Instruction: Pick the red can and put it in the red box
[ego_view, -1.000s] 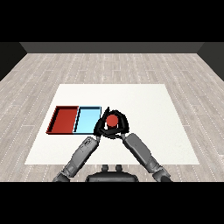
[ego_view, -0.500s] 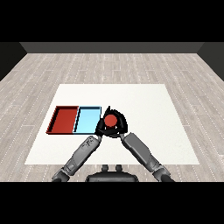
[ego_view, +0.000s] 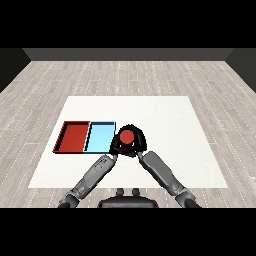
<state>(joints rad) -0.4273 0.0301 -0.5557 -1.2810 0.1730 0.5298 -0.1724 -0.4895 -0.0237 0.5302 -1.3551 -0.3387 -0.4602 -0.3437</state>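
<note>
The red can (ego_view: 126, 136) shows its round red top just right of the light blue tray (ego_view: 99, 138). My right hand (ego_view: 139, 144) is curled round the can and holds it above the table. My left hand (ego_view: 114, 148) sits close against the can's left side, merging with the dark shape of the other hand. The red tray (ego_view: 74, 137) lies at the far left, beside the blue one, with nothing in it. The can's lower body is hidden by the hands.
The white table (ego_view: 165, 125) spreads wide to the right and behind the hands. Both trays lie side by side on its left half. Grey wooden floor surrounds the table.
The can and my right hand have shifted slightly to the left, towards the blue tray. The left arm has hardly moved.
</note>
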